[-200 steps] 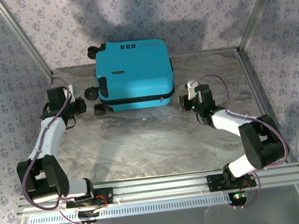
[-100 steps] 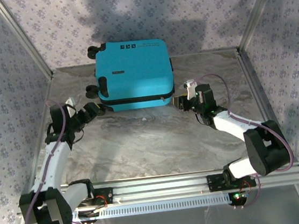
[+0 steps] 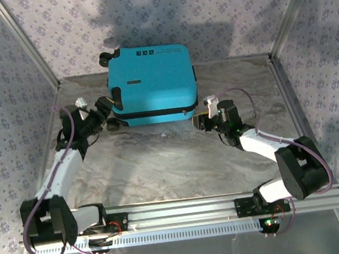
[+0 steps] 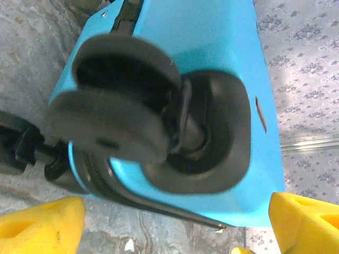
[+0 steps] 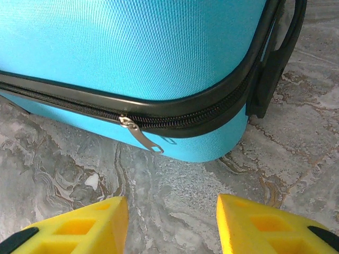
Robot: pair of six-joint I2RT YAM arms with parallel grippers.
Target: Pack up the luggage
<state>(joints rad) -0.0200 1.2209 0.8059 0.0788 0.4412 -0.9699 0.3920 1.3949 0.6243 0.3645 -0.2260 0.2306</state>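
Observation:
The luggage (image 3: 152, 83) is a turquoise hard-shell suitcase lying flat and zipped shut at the back of the table. My left gripper (image 3: 102, 106) is open at its left end, right by the black wheels. In the left wrist view a wheel (image 4: 114, 100) looms close, above and between my yellow fingertips (image 4: 39, 225), and nothing is gripped. My right gripper (image 3: 199, 122) is open at the case's front right corner. In the right wrist view the luggage (image 5: 137, 47) shows a silver zipper pull (image 5: 140, 135) hanging just ahead of the spread fingertips (image 5: 270, 225), with bare table between them.
The marbled grey table (image 3: 161, 164) stretches in front of the suitcase. Patterned walls (image 3: 6, 90) with aluminium posts close in the left, back and right. A metal rail (image 3: 185, 211) with the arm bases runs along the near edge.
Both grippers have opened. The left arm swung in and up to the suitcase's wheels. The right gripper edged left toward the front right corner.

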